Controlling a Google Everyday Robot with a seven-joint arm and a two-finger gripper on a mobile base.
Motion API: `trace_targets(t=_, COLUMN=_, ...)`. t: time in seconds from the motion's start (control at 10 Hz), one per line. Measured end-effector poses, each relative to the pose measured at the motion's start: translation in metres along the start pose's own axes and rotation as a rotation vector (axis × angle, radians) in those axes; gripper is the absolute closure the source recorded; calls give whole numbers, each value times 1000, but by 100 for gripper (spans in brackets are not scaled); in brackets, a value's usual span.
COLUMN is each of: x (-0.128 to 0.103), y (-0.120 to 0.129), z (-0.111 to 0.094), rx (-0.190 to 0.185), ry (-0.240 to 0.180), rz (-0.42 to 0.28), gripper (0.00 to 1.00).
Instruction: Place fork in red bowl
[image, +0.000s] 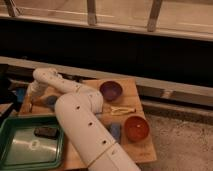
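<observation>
The wooden counter (131, 96) fills the lower frame. A white arm (82, 125) rises from bottom centre and bends toward the left edge. A green tray (30, 118) sits lower left. The red bowl (136, 128) lies lower right, its inside bare, with a purple bowl (110, 90) above it. The gripper (31, 101) hangs centre left over the counter (whether released or clenched, I cannot tell). The fork cannot be made out.

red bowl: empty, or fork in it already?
Empty. The red bowl shows only its plain inside, with no fork in it. The gripper is at the wooden table's opposite end.
</observation>
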Motion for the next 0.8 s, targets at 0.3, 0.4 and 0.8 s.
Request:
trace_targets(t=0.3, x=-7, y=18, z=-29, rx=-25, ry=-62, rz=-31, gripper=81)
trace_targets(t=0.4, x=-9, y=20, z=-39, rx=-27, ry=-83, rz=-39, gripper=81)
trace_targets(t=0.8, x=-2, y=8, z=-92, rx=6, ry=-160, rz=-32, gripper=81)
